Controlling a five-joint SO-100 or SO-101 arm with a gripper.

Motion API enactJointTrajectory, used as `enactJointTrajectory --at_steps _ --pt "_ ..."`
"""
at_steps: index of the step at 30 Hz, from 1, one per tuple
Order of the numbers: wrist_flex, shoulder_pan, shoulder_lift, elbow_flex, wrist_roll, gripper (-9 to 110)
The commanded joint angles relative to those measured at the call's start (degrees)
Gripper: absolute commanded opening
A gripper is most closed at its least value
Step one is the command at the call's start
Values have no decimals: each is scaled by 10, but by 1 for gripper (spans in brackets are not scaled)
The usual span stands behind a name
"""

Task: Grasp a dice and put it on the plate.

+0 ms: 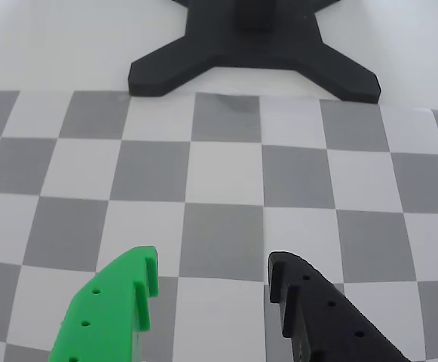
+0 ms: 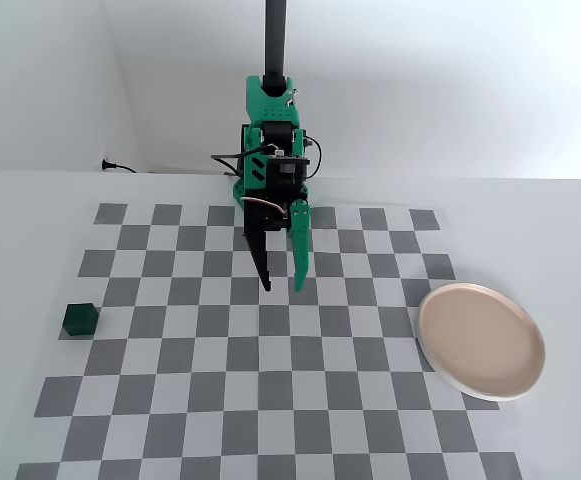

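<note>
one checkerboard [image 2: 270,400] covers the white table [image 2: 30,200], largest thing in the fixed view. next the arm [image 2: 272,170], at the board's far edge, pointing down. the plate [image 2: 481,340] lies at the board's right edge, bare. the gripper [image 2: 282,288] hangs over the middle squares, jaws parted, nothing between them; the wrist view shows only squares there and a black stand [image 1: 255,53]. the dice [image 2: 79,320] sits at the board's left edge, well apart from gripper and plate.

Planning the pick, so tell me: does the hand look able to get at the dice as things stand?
Probably yes. The hand hangs open over mid-board, and the dice sits alone at the board's left edge in the fixed view, with nothing between them. The plate lies on the opposite side.
</note>
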Motion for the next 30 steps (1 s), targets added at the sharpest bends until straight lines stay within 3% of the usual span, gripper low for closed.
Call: enactJointTrajectory --at_steps 1,14,30 --pt "-42 -1 -109 -113 8 11" --pt "-46 40 -428 -391 32 12" --pt "-69 224 -642 -577 24 12"
